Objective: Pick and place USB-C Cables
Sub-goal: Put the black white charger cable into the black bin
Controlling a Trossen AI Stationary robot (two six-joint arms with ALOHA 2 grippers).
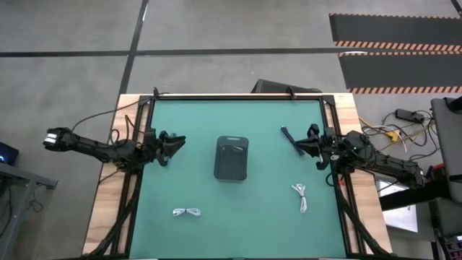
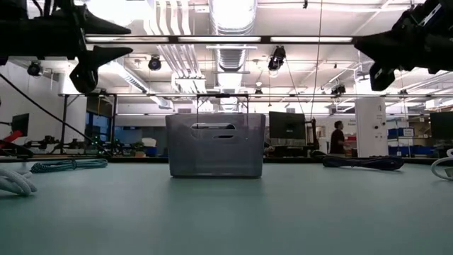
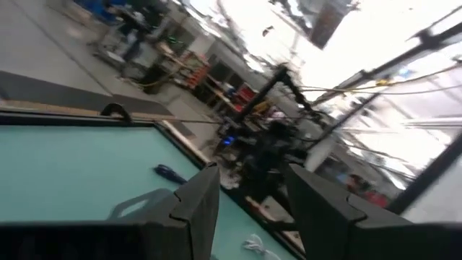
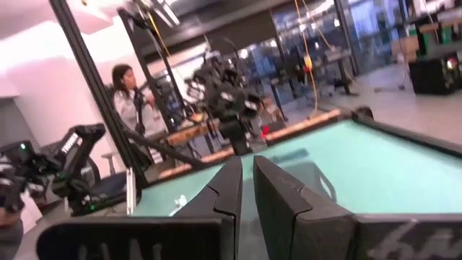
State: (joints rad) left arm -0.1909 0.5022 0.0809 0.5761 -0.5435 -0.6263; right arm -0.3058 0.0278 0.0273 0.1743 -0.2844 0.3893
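The dark grey tray [image 1: 231,157] stands in the middle of the green mat, also seen in the low view [image 2: 216,145]. One white cable [image 1: 187,212] lies near the front edge, left of centre. A second white cable [image 1: 301,196] lies front right. A dark cable [image 1: 289,136] lies on the mat just beside my right gripper [image 1: 303,143]. My left gripper [image 1: 177,141] hovers above the mat left of the tray, open [image 3: 249,177]. My right gripper [image 4: 246,165] hovers right of the tray with its fingers almost together, holding nothing.
In the low view a teal-dark coiled cable [image 2: 67,165] lies on the mat at the left, under my left gripper [image 2: 124,39]. Black frame rails run along the table's left, right and far sides. A person [image 4: 126,97] stands in the room beyond the table.
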